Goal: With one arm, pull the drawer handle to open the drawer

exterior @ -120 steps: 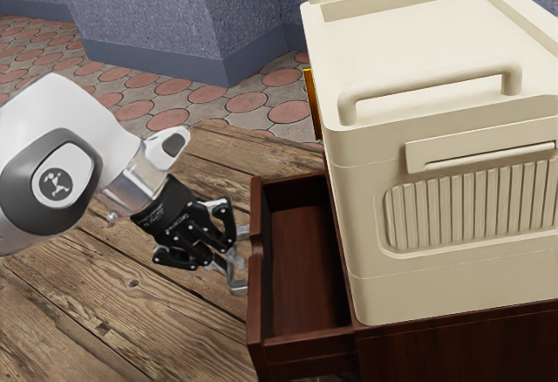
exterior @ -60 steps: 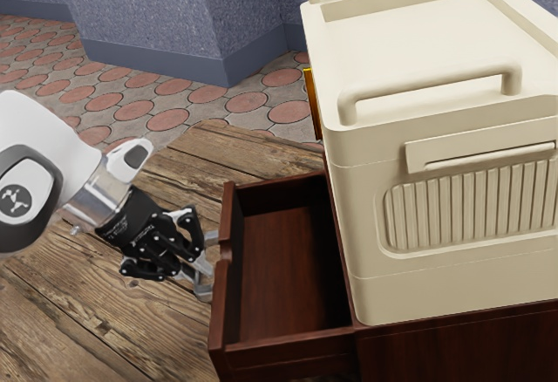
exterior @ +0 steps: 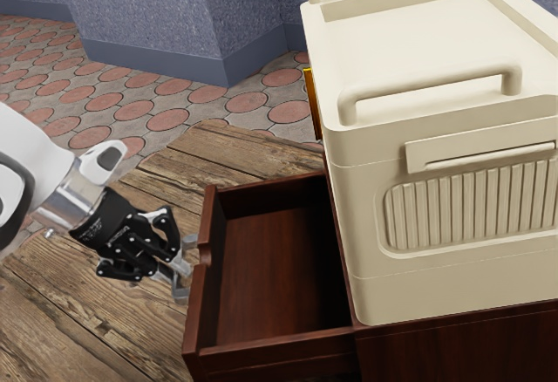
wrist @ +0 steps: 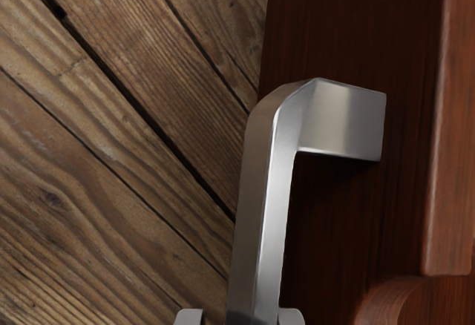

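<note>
1. Standing open in the exterior view, one drawer (exterior: 261,264) of glossy red-brown wood juts from one cabinet (exterior: 436,351) of the same dark grain. Its front board has one shallow notch in the top edge.
2. One grey metal handle (exterior: 181,293) is on the drawer's outer face, toward the exterior view's left. One black, many-linked pincer (exterior: 178,269) is at it; whether it is spread or pinching the bar I cannot tell. One white, smooth-shelled arm (exterior: 30,160) with a silvery collar carries it.
3. On top of the cabinet sits one cream case (exterior: 453,286), round-cornered and matte, with two tubular grips, one recessed slot and one panel of upright ribs. One narrow yellow strip (exterior: 309,94) shows beside it.
4. Rough, knotty planks make up one table (exterior: 52,299). Behind lie round reddish tiles (exterior: 167,119) set among grey ones, and speckled blue-grey walls (exterior: 148,7).
5. In the wrist view, the handle is flat-faced brushed metal with one angular bend; one squared end meets the drawer's dark front. The table's coarse grain and dark seams run alongside.
</note>
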Tool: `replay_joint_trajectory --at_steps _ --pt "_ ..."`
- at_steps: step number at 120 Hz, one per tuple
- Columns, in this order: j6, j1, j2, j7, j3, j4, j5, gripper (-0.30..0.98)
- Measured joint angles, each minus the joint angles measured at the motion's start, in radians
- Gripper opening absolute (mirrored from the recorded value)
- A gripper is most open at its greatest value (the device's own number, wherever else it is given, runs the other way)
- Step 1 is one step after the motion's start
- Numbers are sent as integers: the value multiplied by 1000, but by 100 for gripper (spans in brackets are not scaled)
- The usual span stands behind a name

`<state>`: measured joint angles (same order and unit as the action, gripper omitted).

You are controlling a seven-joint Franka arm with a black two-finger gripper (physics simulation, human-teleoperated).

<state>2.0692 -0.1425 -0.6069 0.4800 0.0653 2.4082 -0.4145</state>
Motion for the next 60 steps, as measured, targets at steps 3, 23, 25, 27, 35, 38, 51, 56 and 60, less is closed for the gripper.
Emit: replay_joint_trajectory --at_steps 3,23,25,27,35,38,51,56,60 --pt "-3 0 -5 0 8 -1 5 4" --pt "-24 0 -70 1 58 -18 62 18" --pt "-26 0 -78 2 68 -22 73 20" --pt "-29 0 -84 2 77 -28 84 23" --pt "-69 -4 -89 7 97 -96 145 34" --pt "-105 -5 -80 10 97 -157 185 38" --pt "-325 22 23 23 57 -447 325 50" --pt "-398 28 41 28 41 -490 355 54" --pt "-447 31 48 31 25 -507 375 56"
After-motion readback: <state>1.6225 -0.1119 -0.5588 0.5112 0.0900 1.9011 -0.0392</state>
